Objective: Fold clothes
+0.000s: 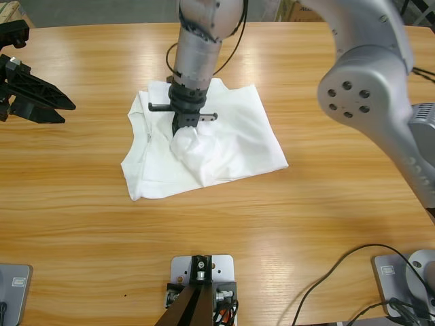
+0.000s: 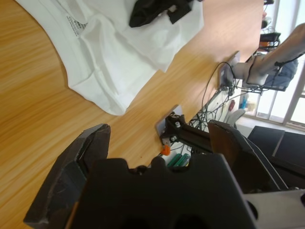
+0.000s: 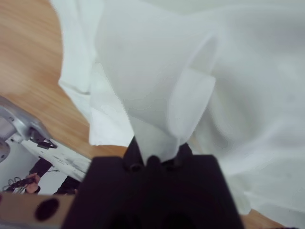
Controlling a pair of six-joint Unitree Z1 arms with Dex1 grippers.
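Note:
The clothes are one white T-shirt (image 1: 234,139), lying crumpled on the wooden table (image 1: 306,224) left of the middle. My right gripper (image 1: 187,132) comes down from the top onto its centre and is shut on a bunched fold of the cloth, lifted slightly. In the right wrist view the T-shirt (image 3: 214,71) fills the picture and a pinch of it runs into the right gripper (image 3: 155,145). My left gripper (image 1: 66,112) sits open at the table's left edge, apart from the shirt. Its wrist view shows the T-shirt (image 2: 119,52) ahead, the right gripper (image 2: 157,12) on it, and the left gripper (image 2: 159,131) holding nothing.
A large silver elbow (image 1: 367,88) hangs over the table's right side. Black cables (image 1: 340,278) trail at the front right corner. Bare wood lies in front of the shirt and to its right.

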